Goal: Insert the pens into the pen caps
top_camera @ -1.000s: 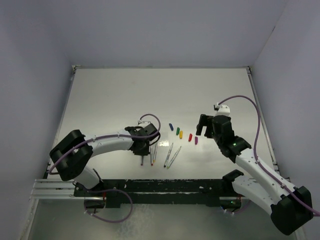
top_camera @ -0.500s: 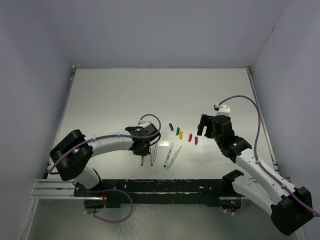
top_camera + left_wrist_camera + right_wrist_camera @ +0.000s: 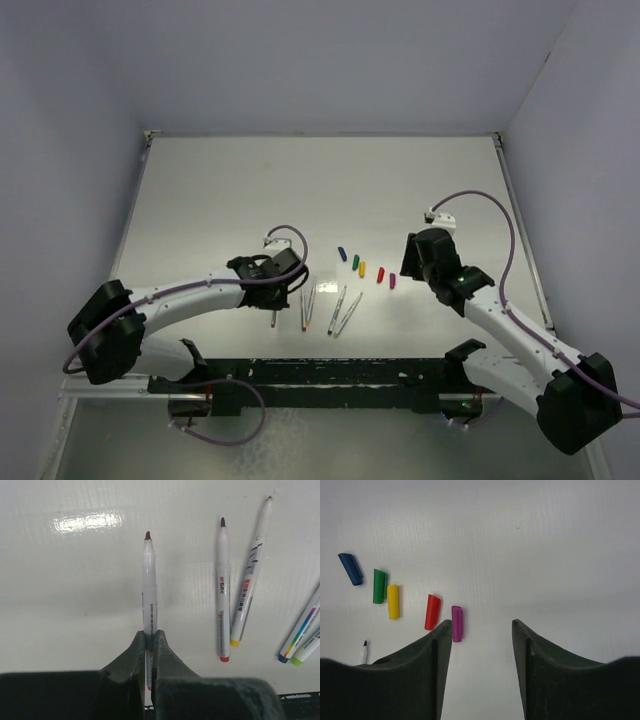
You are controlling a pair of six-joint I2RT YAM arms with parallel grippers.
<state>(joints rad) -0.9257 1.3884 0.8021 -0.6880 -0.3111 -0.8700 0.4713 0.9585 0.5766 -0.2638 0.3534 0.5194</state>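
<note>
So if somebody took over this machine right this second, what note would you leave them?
Left fingers: shut on one pen, tip pointing away.
Right fingers: open, empty, right next to the purple cap.
Four other pens lie loose on the table; the other four caps lie in a row beside the purple one.
Done: one pen gripped.
Left: no pen is capped yet, all five to do.

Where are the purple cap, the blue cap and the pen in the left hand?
purple cap [image 3: 457, 623]: right wrist view, its middle.
blue cap [image 3: 351, 569]: right wrist view, its middle.
held pen [image 3: 149, 587]: left wrist view, white barrel.
</note>
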